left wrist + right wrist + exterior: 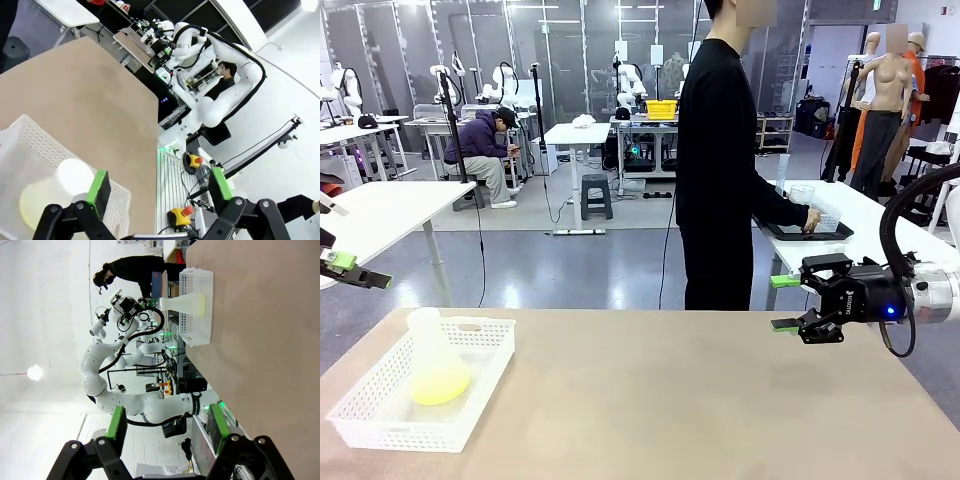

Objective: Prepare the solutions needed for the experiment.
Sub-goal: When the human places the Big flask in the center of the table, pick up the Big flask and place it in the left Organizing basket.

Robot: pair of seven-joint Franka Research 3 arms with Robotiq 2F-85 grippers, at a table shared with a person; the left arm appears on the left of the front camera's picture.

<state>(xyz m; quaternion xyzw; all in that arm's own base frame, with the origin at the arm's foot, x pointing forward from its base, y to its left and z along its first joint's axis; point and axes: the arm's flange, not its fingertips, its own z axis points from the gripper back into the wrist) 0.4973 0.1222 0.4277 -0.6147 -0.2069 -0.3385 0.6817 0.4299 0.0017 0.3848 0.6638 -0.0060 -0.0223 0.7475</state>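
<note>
A: Where is the yellow liquid [440, 385]?
B: At the bottom of a translucent conical flask [433, 352] standing in the white perforated basket [380, 420], at about eight o'clock on the table [670, 400] in the front view.

A: And the left gripper [360, 272]?
B: At nine o'clock in the front view, off the table's edge, only its green-tipped end in frame. The left wrist view adds what that one can't: both fingers [98, 186] spread wide with nothing between them, and the flask's round mouth [75, 176] just beyond one pad, liquid glowing beside it.

A: The right gripper [783, 302]?
B: At three o'clock, above the table's far edge, fingers well apart and empty. Its wrist view shows the basket [196, 307] sideways at one o'clock, far off.

A: The person?
B: Standing at twelve o'clock, a hand [811, 219] on a tray [805, 232] at a side table.
</note>
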